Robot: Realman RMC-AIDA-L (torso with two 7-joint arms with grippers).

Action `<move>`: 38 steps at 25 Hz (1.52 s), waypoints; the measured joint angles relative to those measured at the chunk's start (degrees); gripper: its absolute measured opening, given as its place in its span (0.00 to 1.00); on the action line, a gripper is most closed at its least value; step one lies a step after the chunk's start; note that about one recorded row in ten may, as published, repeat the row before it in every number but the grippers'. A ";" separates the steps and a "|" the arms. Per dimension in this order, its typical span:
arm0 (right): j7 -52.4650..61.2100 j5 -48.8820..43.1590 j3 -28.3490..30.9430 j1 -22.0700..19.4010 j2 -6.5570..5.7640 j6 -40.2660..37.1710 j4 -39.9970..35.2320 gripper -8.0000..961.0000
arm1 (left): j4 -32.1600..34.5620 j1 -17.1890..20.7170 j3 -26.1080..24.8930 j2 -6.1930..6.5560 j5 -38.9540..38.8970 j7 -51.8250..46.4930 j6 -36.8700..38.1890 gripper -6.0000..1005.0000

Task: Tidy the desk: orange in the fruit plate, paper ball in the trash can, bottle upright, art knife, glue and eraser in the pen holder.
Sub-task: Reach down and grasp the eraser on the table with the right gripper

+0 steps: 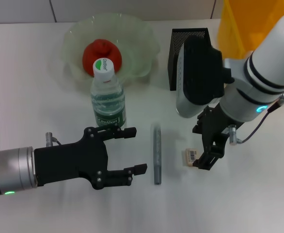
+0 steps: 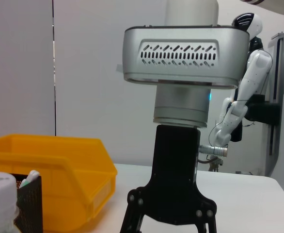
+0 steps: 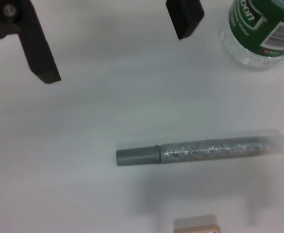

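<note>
The orange (image 1: 101,54) lies in the pale green fruit plate (image 1: 142,43). In front of the plate the bottle (image 1: 108,97) stands upright. My left gripper (image 1: 138,149) is open above the table just in front of the bottle, holding nothing. A grey glittery glue tube (image 1: 157,153) lies flat between the two grippers. The beige eraser (image 1: 191,156) rests right beside my right gripper (image 1: 212,154), which points down and stands open. The black mesh pen holder (image 1: 189,51) is behind the right arm. The paper ball and the art knife are out of view.
The yellow trash can (image 1: 251,24) stands at the back right, beside the pen holder. In the left wrist view a white-tipped item (image 2: 30,175) sticks out of the pen holder (image 2: 29,206). The right arm's bulky wrist (image 1: 200,75) hangs over the table in front of the holder.
</note>
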 joint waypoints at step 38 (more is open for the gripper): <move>1.74 2.19 -5.62 1.55 0.12 6.66 7.86 0.54 | 0.37 0.51 -0.16 0.37 0.00 0.00 -0.02 0.78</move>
